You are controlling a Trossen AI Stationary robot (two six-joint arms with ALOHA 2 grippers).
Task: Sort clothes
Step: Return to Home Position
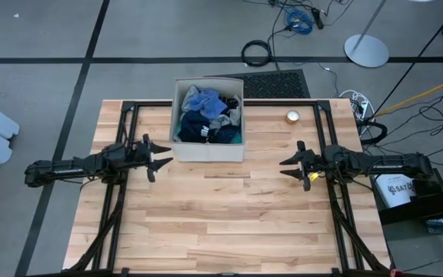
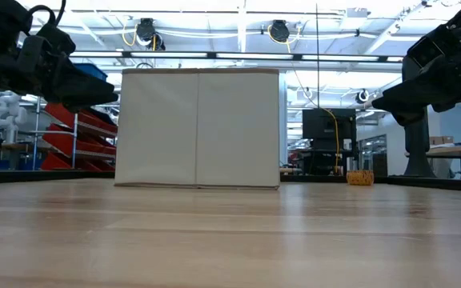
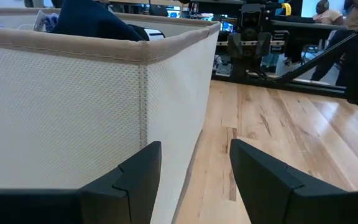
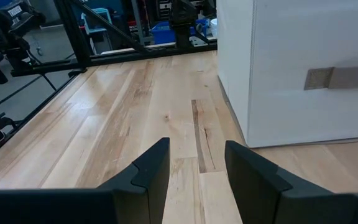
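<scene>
Surface point(image 1: 229, 223): no loose garments; clothes point(image 1: 206, 115) all in beige box point(image 1: 208, 151), far edge. Left end effector point(image 1: 160, 158), right end effector point(image 1: 288, 167) parted, empty; sorting apparently not yet begun.

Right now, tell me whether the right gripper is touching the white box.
Apart. The high view shows a strip of bare table between the right gripper and the white box.

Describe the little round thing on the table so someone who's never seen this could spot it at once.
Looking down on the wooden table, find the beige fabric box heaped with clothes at the table's upper edge. Just right of it, apart from the box, sits a small round amber object, the only loose item on the bare wood.
</scene>
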